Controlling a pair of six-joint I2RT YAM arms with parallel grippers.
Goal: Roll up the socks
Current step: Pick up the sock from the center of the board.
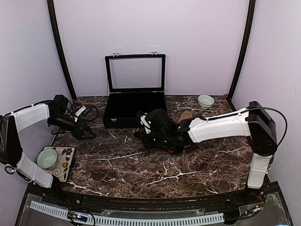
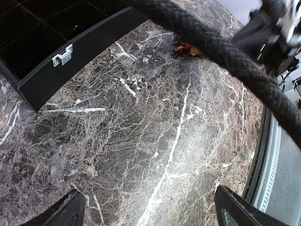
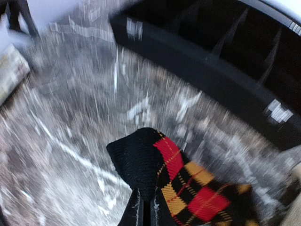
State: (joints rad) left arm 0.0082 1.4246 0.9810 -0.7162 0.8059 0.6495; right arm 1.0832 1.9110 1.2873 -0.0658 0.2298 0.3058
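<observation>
My right gripper (image 3: 145,207) is shut on a black, red and yellow argyle sock (image 3: 188,181), pinching its black toe end (image 3: 136,157) and holding it above the marble table. In the top view the right gripper (image 1: 149,134) sits mid-table just in front of the black case, and the sock is mostly hidden under the arm, with a red bit (image 1: 170,149) showing. In the left wrist view a bit of the sock (image 2: 187,48) shows far off. My left gripper (image 1: 88,133) is open and empty at the table's left side, with its fingertips (image 2: 235,207) wide apart.
An open black compartment case (image 1: 134,106) stands at the back centre. A small bowl (image 1: 205,100) sits at the back right. A patterned plate (image 1: 66,162) with a pale bowl (image 1: 47,158) lies at the front left. A black cable (image 2: 225,52) crosses the left wrist view.
</observation>
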